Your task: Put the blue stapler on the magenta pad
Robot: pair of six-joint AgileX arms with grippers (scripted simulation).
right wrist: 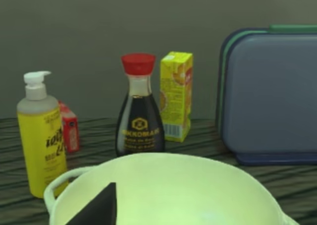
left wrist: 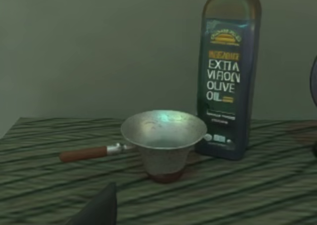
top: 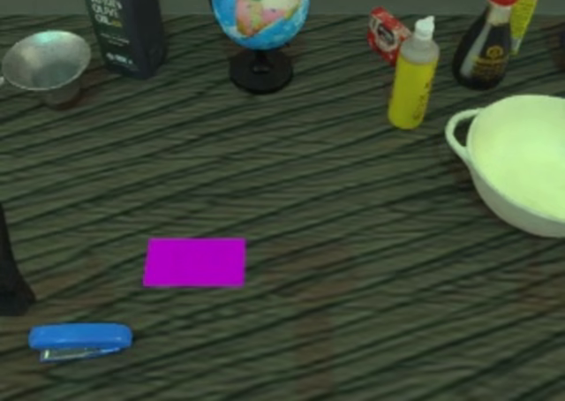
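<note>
The blue stapler lies flat near the front left corner of the table, its long side running left to right and its silvery base towards the front edge. The magenta pad lies flat and bare a little behind it and to its right, apart from it. My left arm shows as a dark shape at the table's left edge, just behind the stapler and not touching it. Neither wrist view shows the stapler or the pad. My right arm is out of the top view; its wrist camera looks over the pale bowl.
Along the back stand a metal funnel-shaped cup, an olive oil bottle, a globe, a red box, a yellow pump bottle and a soy sauce bottle. A large pale bowl sits at the right.
</note>
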